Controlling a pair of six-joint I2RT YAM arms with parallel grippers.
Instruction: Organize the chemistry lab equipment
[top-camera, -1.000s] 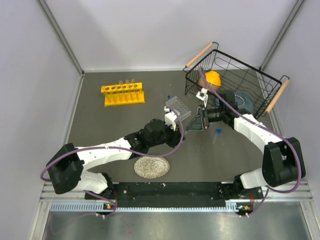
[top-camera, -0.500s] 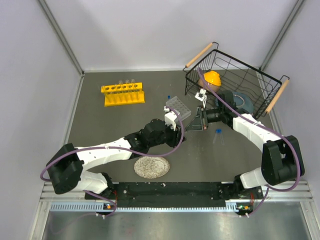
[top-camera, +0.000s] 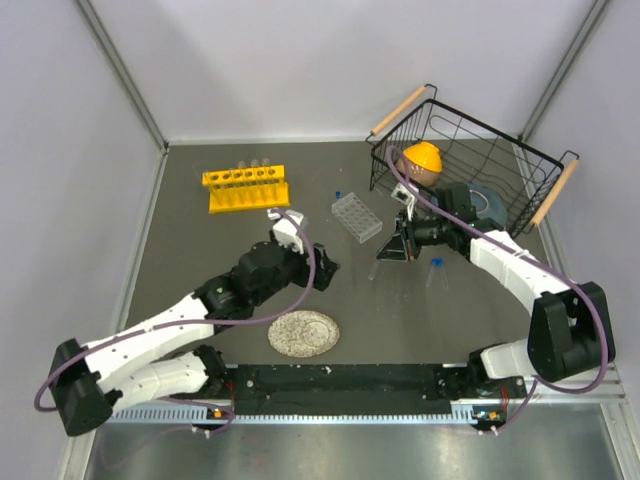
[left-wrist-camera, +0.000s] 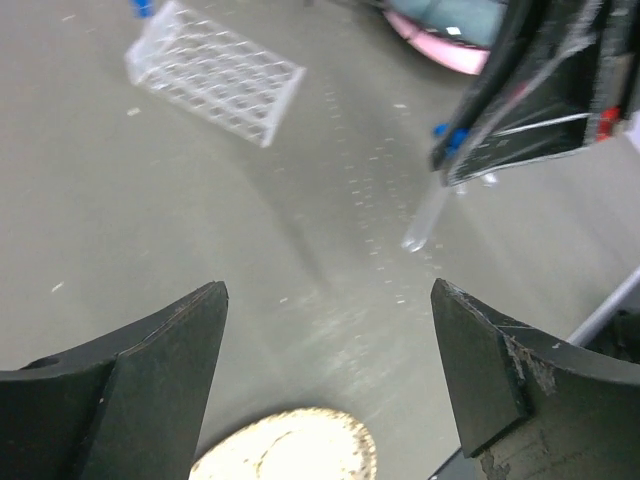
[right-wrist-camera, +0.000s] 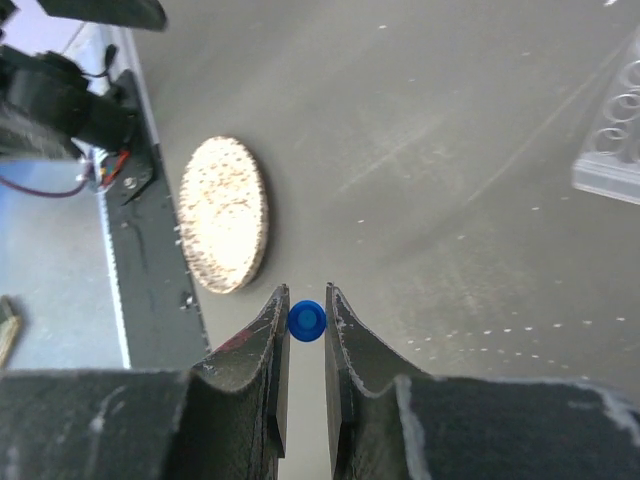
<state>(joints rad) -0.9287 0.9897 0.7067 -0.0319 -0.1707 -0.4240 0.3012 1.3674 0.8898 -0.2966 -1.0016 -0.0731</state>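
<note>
Left arm has drawn back from the clear grid rack (top-camera: 357, 216), its end effector (left-wrist-camera: 328, 300) now spread apart and empty. The right end effector (right-wrist-camera: 305, 294) is clamped on a blue-capped vial (right-wrist-camera: 306, 322), tilted above the tabletop (top-camera: 200, 250). Much seems left: the yellow rack (top-camera: 245, 192) holds a few test tubes (top-camera: 255, 165), the grid rack looks empty, and two more vials lie loose together.

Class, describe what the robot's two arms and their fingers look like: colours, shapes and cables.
The left arm and right arm share one look: white shell links, bulky black joints, and a purple cable looping along each. Their fingers are black, wedge-shaped, with scuffed edges.
</note>
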